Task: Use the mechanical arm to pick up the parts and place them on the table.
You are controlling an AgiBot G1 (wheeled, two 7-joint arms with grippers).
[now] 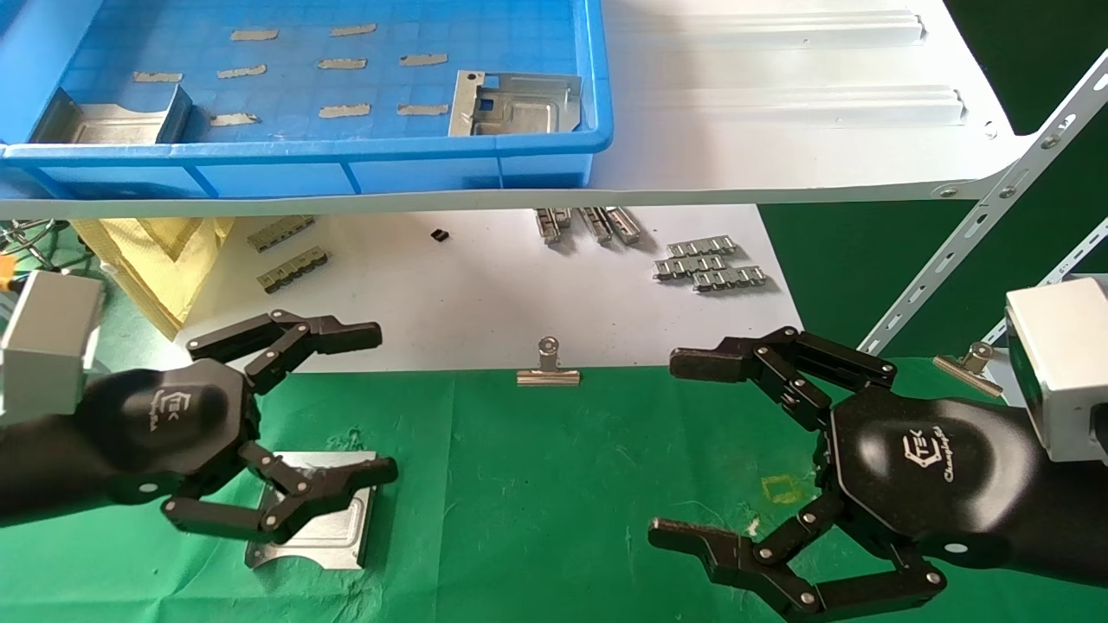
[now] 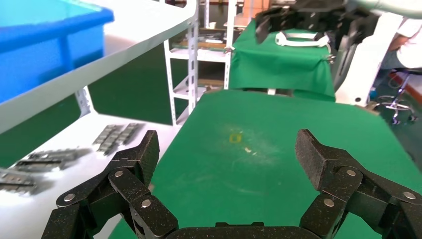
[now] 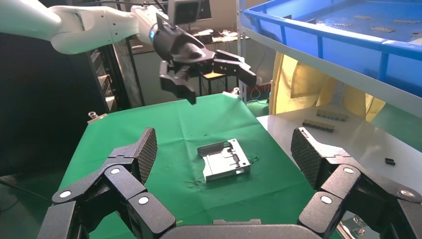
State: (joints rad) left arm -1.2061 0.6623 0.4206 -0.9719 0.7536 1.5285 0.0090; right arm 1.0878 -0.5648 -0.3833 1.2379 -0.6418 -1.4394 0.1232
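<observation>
One silver-grey part (image 1: 333, 523) lies flat on the green table (image 1: 537, 484) at the left; it also shows in the right wrist view (image 3: 224, 160). My left gripper (image 1: 381, 402) hovers above it, open and empty, with one finger over the part. In the left wrist view the left gripper (image 2: 230, 152) has only bare green cloth between its fingers. My right gripper (image 1: 668, 448) is open and empty over the right of the table. Two more parts (image 1: 515, 104) (image 1: 112, 121) lie in the blue tray (image 1: 346, 151) on the shelf.
The white shelf (image 1: 779, 130) overhangs the back, with a slanted bracket (image 1: 978, 234) at the right. Ribbed metal strips (image 1: 710, 264) lie on the white sheet behind the cloth, and a binder clip grips the cloth's back edge. A yellow bag (image 1: 156, 251) sits at the back left.
</observation>
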